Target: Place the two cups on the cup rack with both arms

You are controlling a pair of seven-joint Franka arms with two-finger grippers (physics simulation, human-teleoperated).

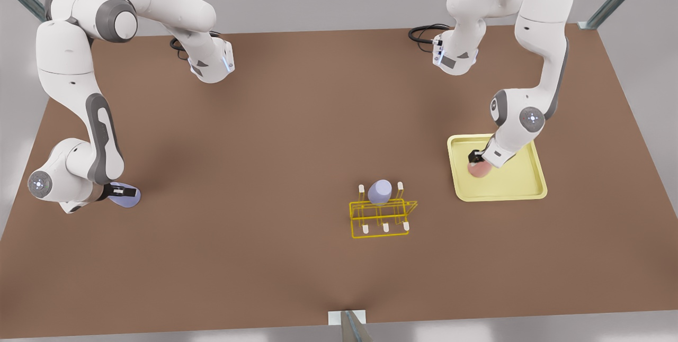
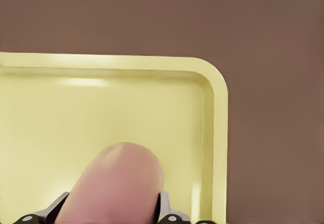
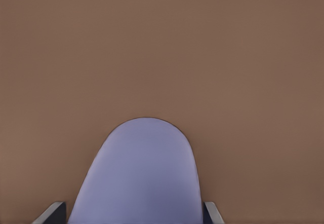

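A pale pink cup lies on its side in the flat pale-yellow tray, at the front view's right. My left gripper is shut on it; in the left wrist view the fingers press both sides of the pink cup. At the front view's left, a lavender-blue cup rests low on the table with my right gripper shut on it. The right wrist view shows this cup between the fingers. The yellow wire rack stands in the middle, with another lavender cup on a back peg.
The tray's raised rim runs close beside the pink cup. Brown tabletop stretches between both arms and the rack. The rack's other white-tipped pegs are bare. Metal posts stand at the table's corners and at its near edge.
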